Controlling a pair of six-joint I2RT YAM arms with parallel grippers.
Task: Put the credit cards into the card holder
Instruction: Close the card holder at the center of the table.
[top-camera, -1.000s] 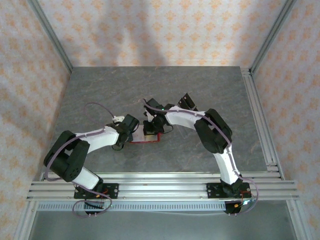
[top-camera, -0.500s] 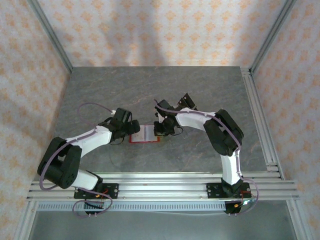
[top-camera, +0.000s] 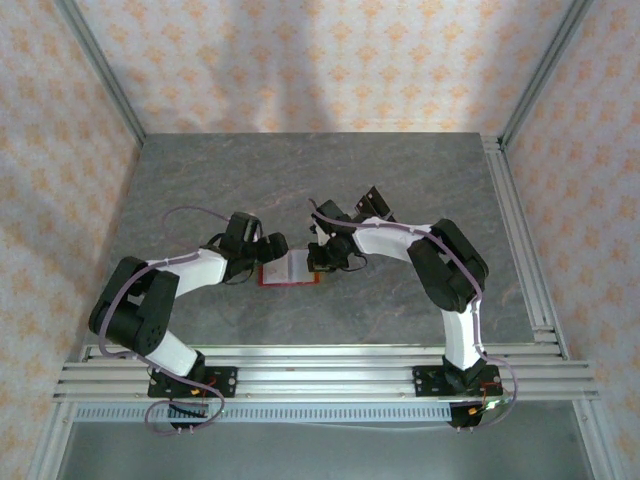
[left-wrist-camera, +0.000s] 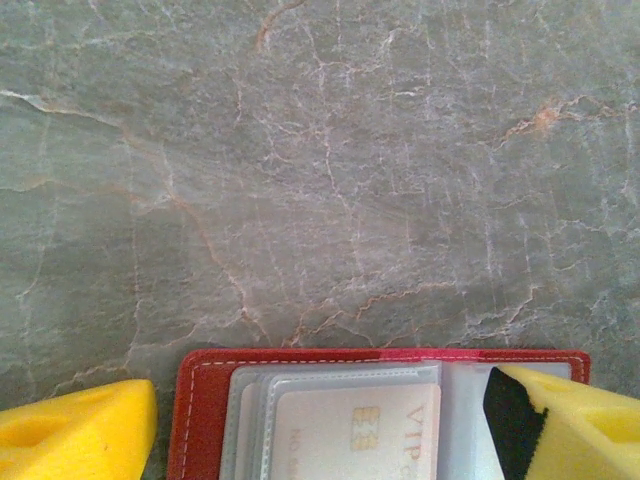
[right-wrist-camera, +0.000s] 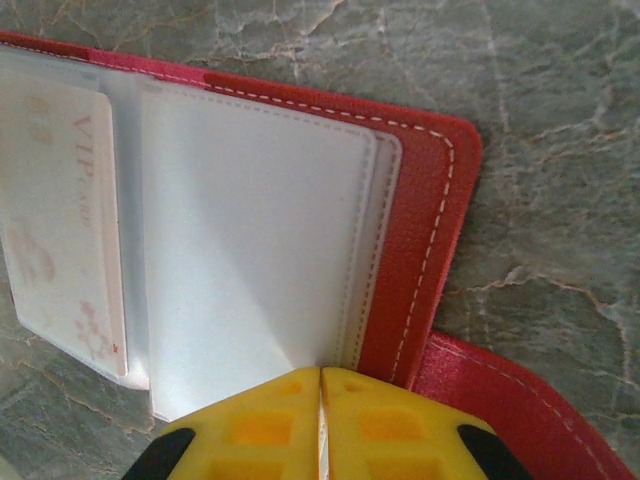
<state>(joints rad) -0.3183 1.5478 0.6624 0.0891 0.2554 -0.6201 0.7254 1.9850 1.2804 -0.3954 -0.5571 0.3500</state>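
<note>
In the top view, the card holder (top-camera: 288, 272) lies open near the middle of the table (top-camera: 400, 180), pale inside turned up. A second ago part of the pale inside and a red edge were shown between the two grippers. The left gripper (top-camera: 270, 249) is now set at the holder's 10 o'clock and the right gripper (top-camera: 318, 258) at its 3 o'clock.

In the left wrist view, the yellow fingertips (left-wrist-camera: 80, 435) are spread wide at 7 and 5 o'clock, and nothing is gripped between them. They have been opened within the last second. At 6 o'clock the holder's red border is seen, with a VIP card (left-wrist-camera: 350, 430) apparently tucked under a clear sleeve (left-wrist-camera: 245, 400).

In the right wrist view, the yellow fingers are pressed together at 6 o'clock. A sleeve edge of the holder appears to be pinched there, so that the holder is kept spread. The VIP card is seen at 9 o'clock.

The card is judged to have been released into its pocket, so one insertion is taken as done.
</note>
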